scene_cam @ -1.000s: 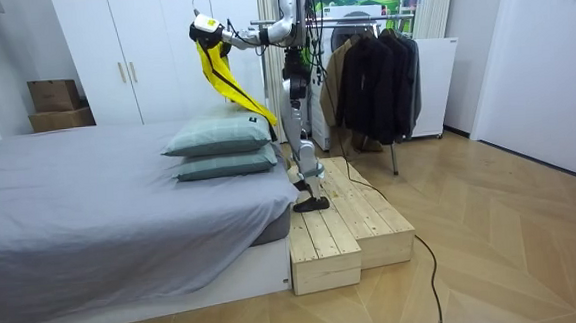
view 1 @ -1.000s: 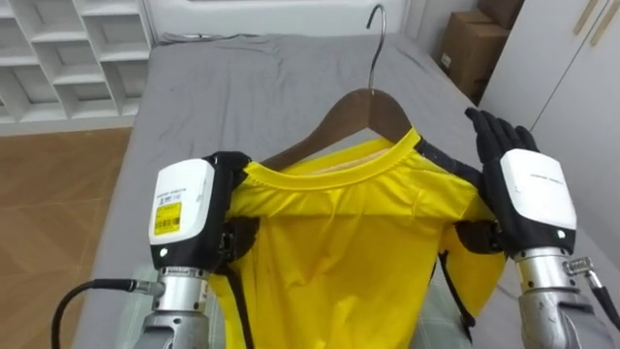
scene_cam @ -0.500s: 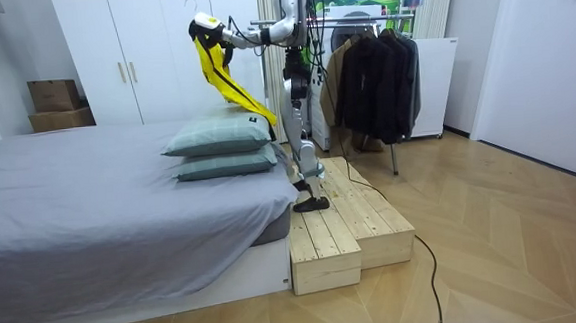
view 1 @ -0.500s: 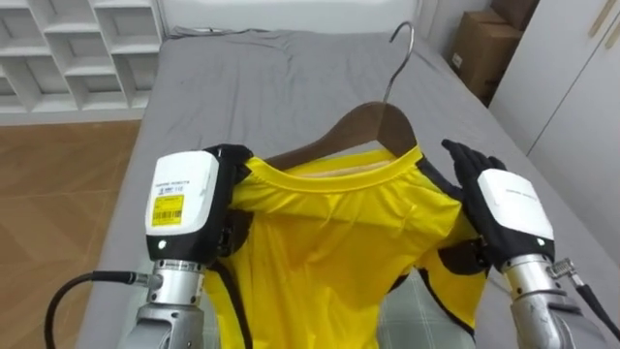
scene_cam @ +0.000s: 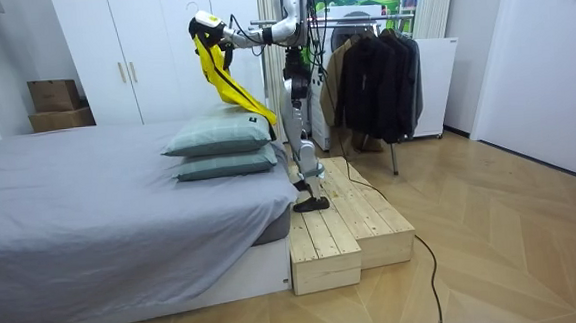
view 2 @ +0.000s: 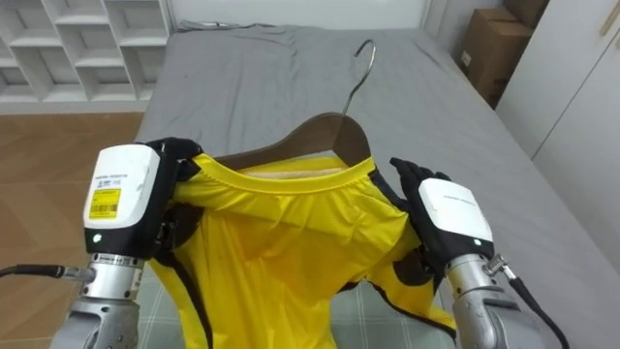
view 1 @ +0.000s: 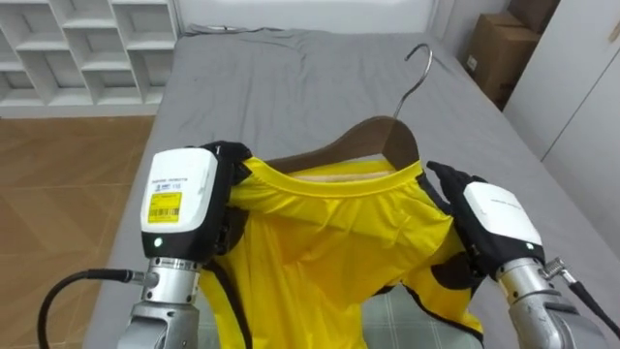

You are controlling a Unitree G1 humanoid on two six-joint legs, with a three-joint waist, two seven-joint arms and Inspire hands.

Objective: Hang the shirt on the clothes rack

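Observation:
A yellow shirt (view 1: 320, 252) with black trim hangs over a brown wooden hanger (view 1: 373, 136) whose metal hook (view 1: 418, 60) points up. I hold both out in front of me above the bed. My left hand (view 1: 181, 199) is curled round the shirt's left shoulder and the hanger end under it. At the right shoulder, my right hand (view 1: 494, 223) lies on the cloth with its fingers nearly straight and the thumb beneath. In the room view the shirt (scene_cam: 221, 75) dangles over the pillows (scene_cam: 219, 146).
The grey bed (view 1: 271, 87) stretches ahead, white shelves (view 1: 87, 44) at its far left, a cardboard box (view 1: 494, 53) at the right. I stand on a wooden platform (scene_cam: 347, 223) by the bed's foot. A rack of dark clothes (scene_cam: 373, 71) stands behind me.
My right hand has come down and inward onto the shirt's right shoulder, its fingers staying nearly straight. The hanger has tilted a little to the right. The left hand keeps its hold.

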